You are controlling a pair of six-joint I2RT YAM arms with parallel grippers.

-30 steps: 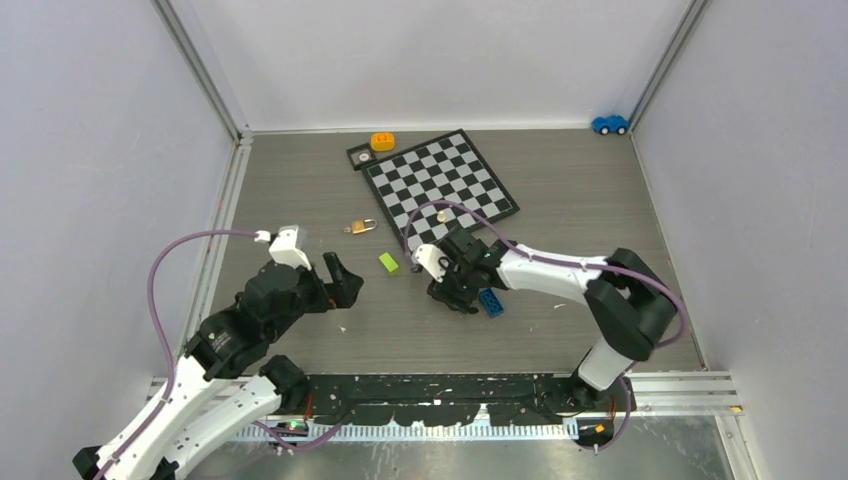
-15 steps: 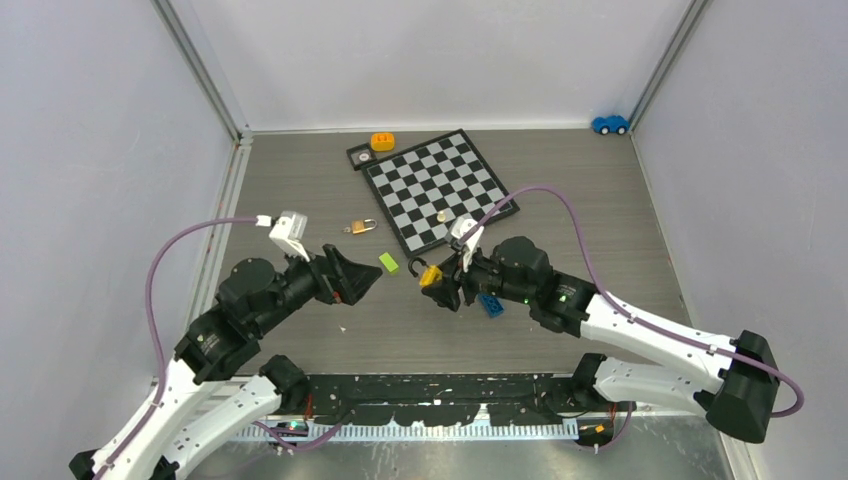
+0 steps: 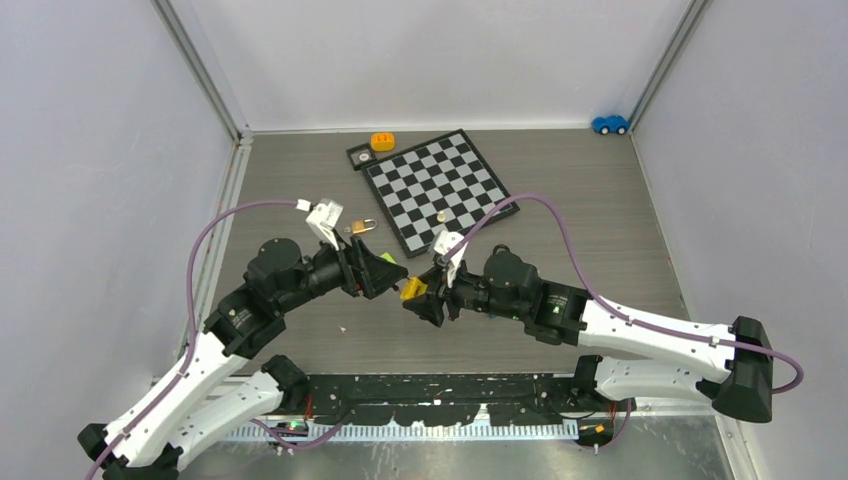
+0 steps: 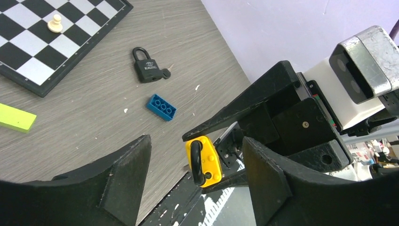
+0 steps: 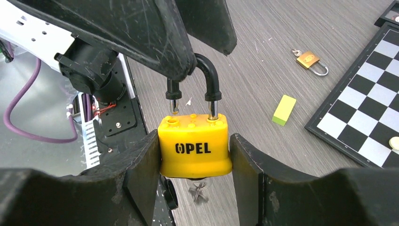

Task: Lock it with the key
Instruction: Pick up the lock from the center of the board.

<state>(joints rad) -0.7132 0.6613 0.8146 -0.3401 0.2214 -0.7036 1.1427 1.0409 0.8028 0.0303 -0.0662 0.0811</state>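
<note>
The right tool [image 5: 195, 157] clamps the yellow padlock [image 5: 195, 147] by its body, its jaws spread just to the body's width, and holds it above the tabletop [image 3: 300, 180]. The black shackle [image 5: 203, 75] stands sprung, with one leg out of the body. The key [image 5: 198, 192] hangs at 6 o'clock under the body. The left tool [image 3: 388, 272] gapes wide and grips nothing. Its fingers reach the shackle, but I cannot tell if they touch it. A brass padlock [image 3: 361, 227] lies at 11 o'clock from the yellow one.

The right gripper [image 3: 422, 303] swung the yellow padlock [image 3: 410, 289] toward nine o'clock; the left gripper [image 3: 388, 272] closed in, jaws narrowing.
</note>
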